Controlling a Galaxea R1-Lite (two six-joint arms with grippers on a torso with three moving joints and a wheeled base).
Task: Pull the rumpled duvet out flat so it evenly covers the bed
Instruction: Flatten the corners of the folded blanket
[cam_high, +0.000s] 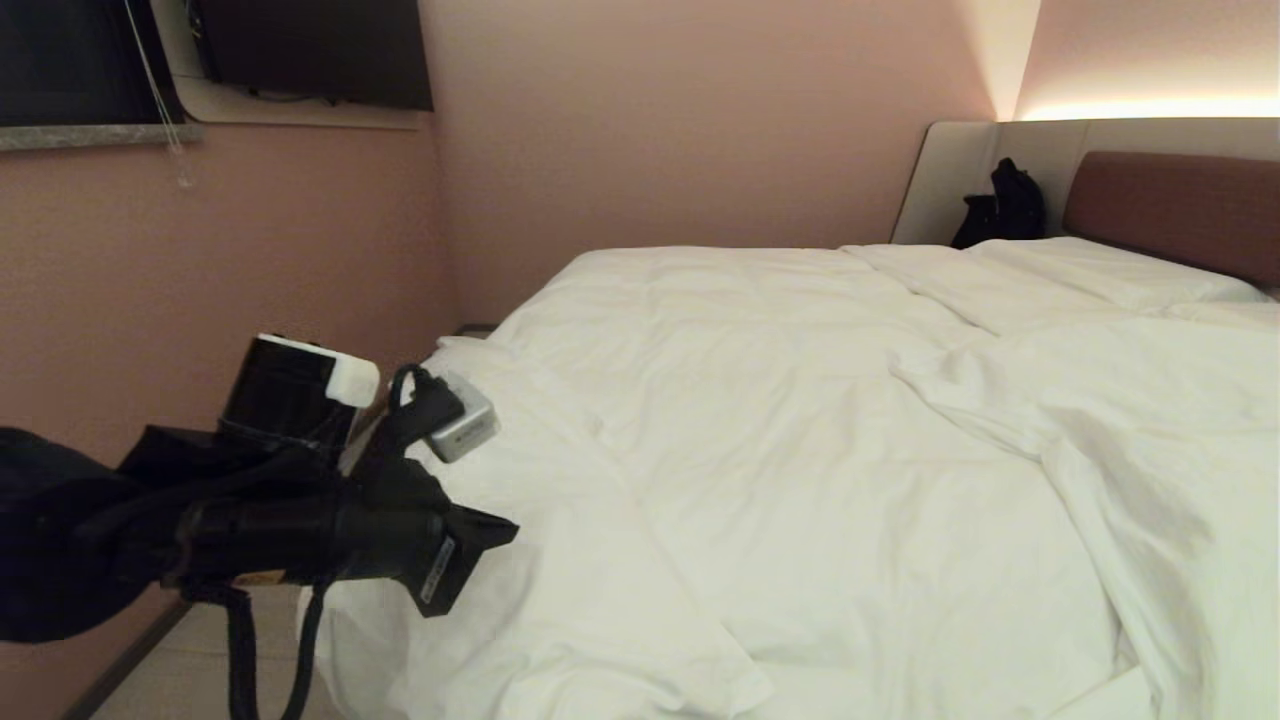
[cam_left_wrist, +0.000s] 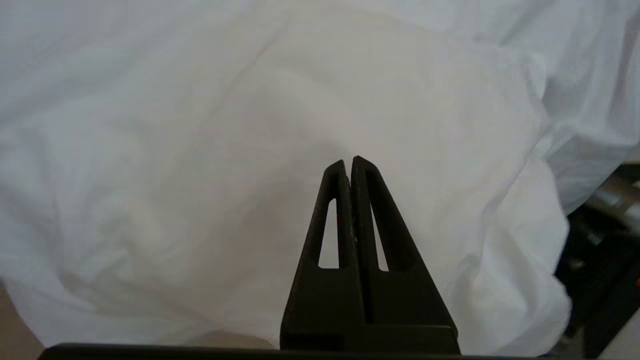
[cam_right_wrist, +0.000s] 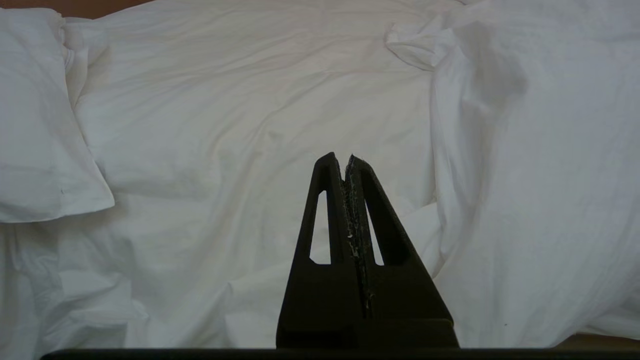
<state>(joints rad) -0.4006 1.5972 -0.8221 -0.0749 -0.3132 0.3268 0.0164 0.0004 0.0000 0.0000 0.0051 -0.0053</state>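
Bed (cam_high: 1170, 195) under rumpled duvet (cam_high: 800, 420)

soft creased cloth duvet (cam_high: 820, 420), matt black plastic left hand (cam_left_wrist: 350, 162)

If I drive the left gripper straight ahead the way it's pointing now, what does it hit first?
Most likely the duvet: the shut left gripper points straight at its white, creased surface near the bed's corner, with nothing showing between. How much gap is left is hard to judge.

dim warm light | glow above headboard (cam_high: 1180, 205) | wrist views soft
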